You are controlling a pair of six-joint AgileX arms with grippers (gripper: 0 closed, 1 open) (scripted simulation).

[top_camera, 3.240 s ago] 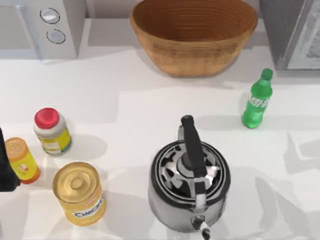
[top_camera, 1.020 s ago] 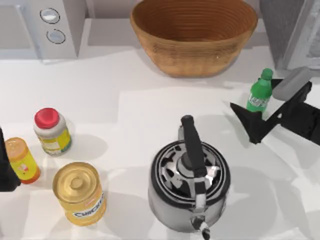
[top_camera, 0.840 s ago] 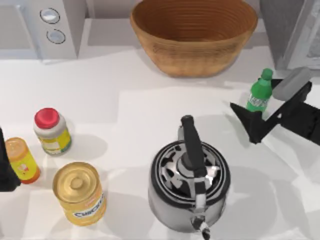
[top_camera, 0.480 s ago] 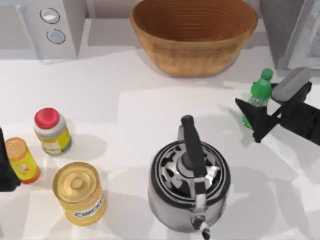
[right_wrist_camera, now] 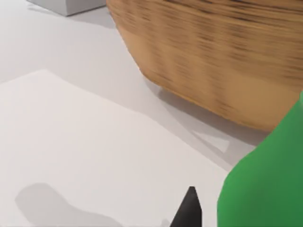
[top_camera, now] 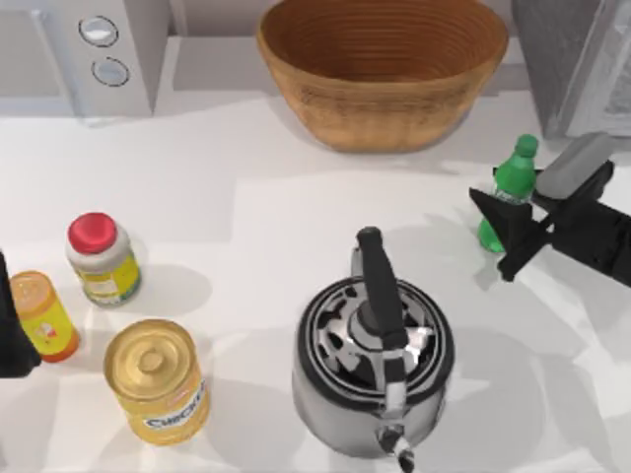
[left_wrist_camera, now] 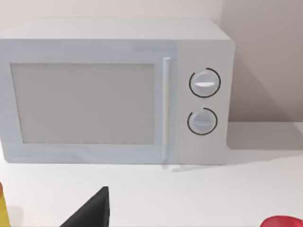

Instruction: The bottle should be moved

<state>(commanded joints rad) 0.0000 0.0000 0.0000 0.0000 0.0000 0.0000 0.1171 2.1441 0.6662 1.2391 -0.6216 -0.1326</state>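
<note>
The slim green bottle point(top_camera: 515, 175) with its green cap stands upright at the table's right side, right of the kettle and in front of the basket. My right gripper point(top_camera: 511, 202) reaches in from the right edge and is open, with the bottle's body between its jaws. One dark finger point(top_camera: 501, 235) crosses the bottle's lower part on its left side. In the right wrist view the bottle point(right_wrist_camera: 270, 179) looms close, a narrow gap away from the fingertip point(right_wrist_camera: 188, 210). My left arm point(top_camera: 10, 330) is parked at the left edge.
A steel kettle point(top_camera: 375, 360) stands front centre and a wicker basket point(top_camera: 383, 69) at the back. At the left are a red-capped jar point(top_camera: 102, 258), an orange bottle point(top_camera: 42, 315) and a yellow can point(top_camera: 158, 379). A microwave point(left_wrist_camera: 113, 92) fills the back left corner.
My right arm came in from the right and set its jaws around the bottle. Over the last second the left-side finger has crept right, closer to the bottle. The bottle has stayed in place.
</note>
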